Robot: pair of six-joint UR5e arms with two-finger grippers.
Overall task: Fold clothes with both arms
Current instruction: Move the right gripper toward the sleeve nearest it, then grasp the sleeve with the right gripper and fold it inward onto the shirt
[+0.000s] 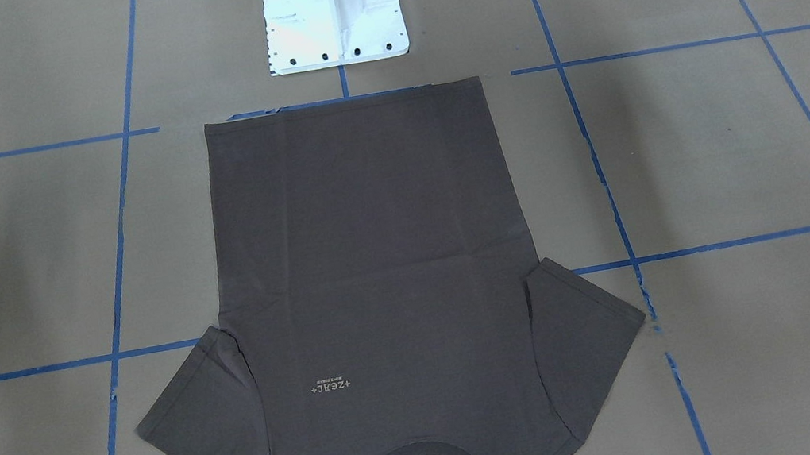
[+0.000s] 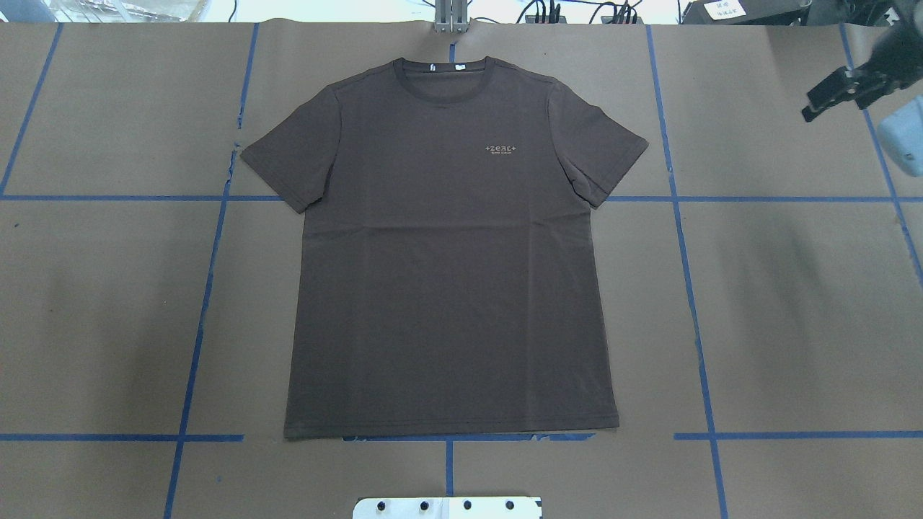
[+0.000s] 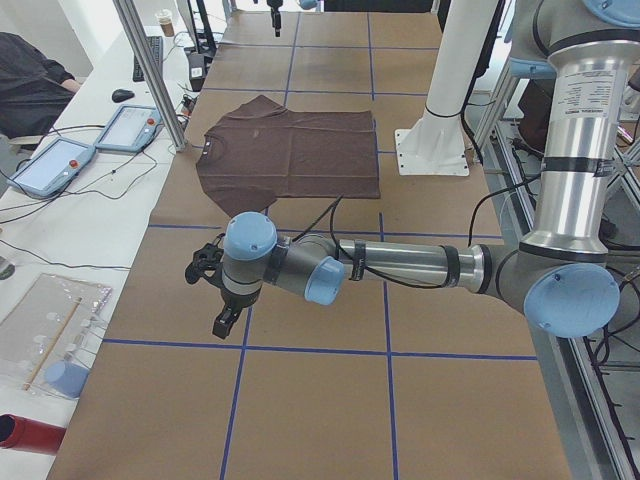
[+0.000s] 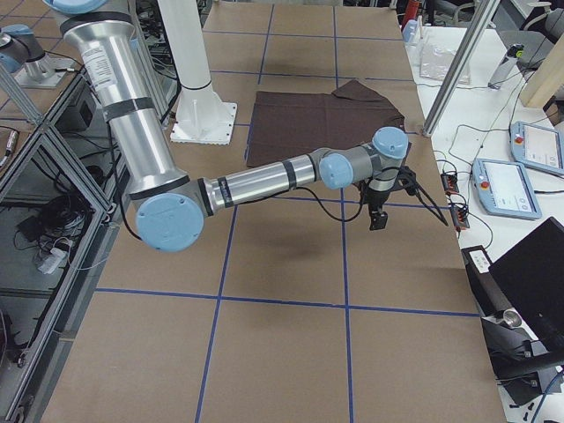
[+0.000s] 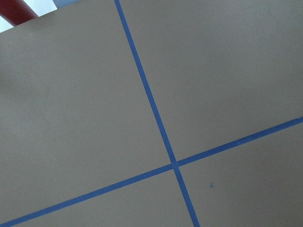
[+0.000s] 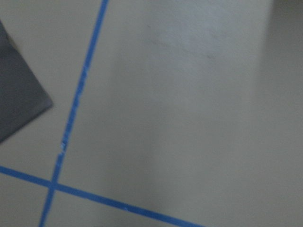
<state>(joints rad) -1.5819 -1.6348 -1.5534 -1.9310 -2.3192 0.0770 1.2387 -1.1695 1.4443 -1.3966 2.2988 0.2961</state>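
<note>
The dark brown T-shirt [image 2: 447, 274] lay flat on the bench [image 2: 793, 303], front side up, both short sleeves spread out to the sides. Its hem ran along a blue tape line [image 2: 793, 435] nearest the white base block [image 1: 333, 13], and the ribbed collar [image 2: 440, 90] pointed away from the robot. The pale chest lettering [image 2: 502, 148] and white neck tags [image 2: 443, 67] showed plainly (nothing about the shirt was folded yet).

Neither arm touched the cloth. The left arm [image 3: 400, 265] reached low over bare brown paper, well apart from the shirt, with the left gripper [image 3: 222, 322] hanging downward above the bench; from the side view alone I could not tell whether its fingers were spread or pressed together. Its wrist camera saw paper, crossing tape and a red object at the corner.

The right arm [image 4: 256, 181] stretched out on the other side, and the right gripper [image 2: 815, 108] hung over the bench near the shirt's sleeve on that side, not touching it. I could not tell its finger spacing either. The right wrist view was blurred, with a dark sleeve corner [image 6: 19, 99] at its edge.

Two teach pendants [image 3: 130, 128] lay on the white side table.
</note>
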